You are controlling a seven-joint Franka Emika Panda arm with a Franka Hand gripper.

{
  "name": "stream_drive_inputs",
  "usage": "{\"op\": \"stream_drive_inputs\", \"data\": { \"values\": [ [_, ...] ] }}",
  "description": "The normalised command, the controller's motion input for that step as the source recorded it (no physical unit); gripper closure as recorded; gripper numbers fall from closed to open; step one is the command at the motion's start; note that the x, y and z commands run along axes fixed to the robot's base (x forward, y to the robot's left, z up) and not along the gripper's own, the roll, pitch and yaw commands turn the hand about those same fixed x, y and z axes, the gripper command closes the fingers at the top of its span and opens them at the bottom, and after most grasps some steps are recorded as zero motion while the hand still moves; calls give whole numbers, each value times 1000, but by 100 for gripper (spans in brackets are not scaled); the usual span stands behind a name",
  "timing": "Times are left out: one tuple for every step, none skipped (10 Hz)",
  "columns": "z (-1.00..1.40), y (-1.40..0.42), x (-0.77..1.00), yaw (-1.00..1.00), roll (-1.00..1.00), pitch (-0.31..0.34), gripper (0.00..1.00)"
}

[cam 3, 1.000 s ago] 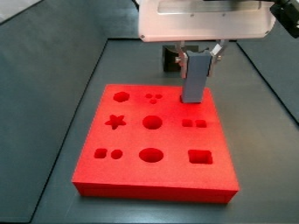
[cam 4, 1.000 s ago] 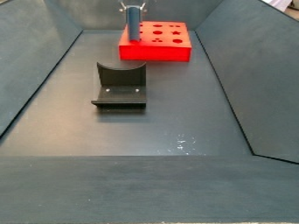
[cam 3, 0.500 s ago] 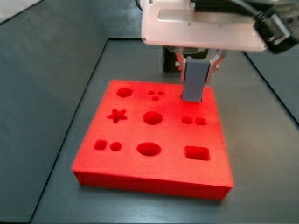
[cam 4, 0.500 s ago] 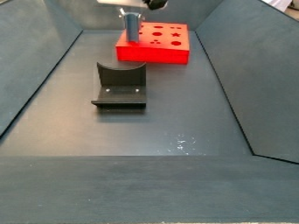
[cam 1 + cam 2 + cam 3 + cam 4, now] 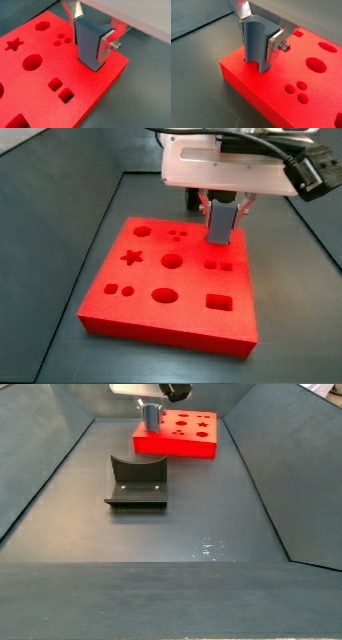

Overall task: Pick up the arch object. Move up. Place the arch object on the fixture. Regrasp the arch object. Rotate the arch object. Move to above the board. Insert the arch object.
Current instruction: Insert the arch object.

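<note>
The gripper [image 5: 93,35] clamps the slate blue-grey arch object [image 5: 90,45] upright, its lower end sunk into the bright red-orange recessed board [image 5: 120,298]. Since the earlier frames, it has descended slightly toward the board.

- The board [image 5: 167,278] lay flat on the floor [image 5: 174,574] at the far end of the bin, well apart from the fixture [image 5: 136,482].
- The fixture stood nearer the camera than the board in a side view.
- The gripper [image 5: 225,200] hung over the board's far edge, closed on the arch object [image 5: 90,46].
- The arch object stood upright, its lower end sunk into a hole in the board near a corner [image 5: 260,47].
</note>
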Motion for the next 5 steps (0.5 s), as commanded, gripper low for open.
{"op": "stream_drive_inputs", "data": {
  "values": [
    [-491,-14,-31,620,276,-246,100],
    [-569,-203,0,520,230,-224,100],
    [-354,0,0,0,-114,-191,100],
    [-171,69,49,-9,0,-34,100],
    [0,0,0,0,0,0,100]
  ]
}}
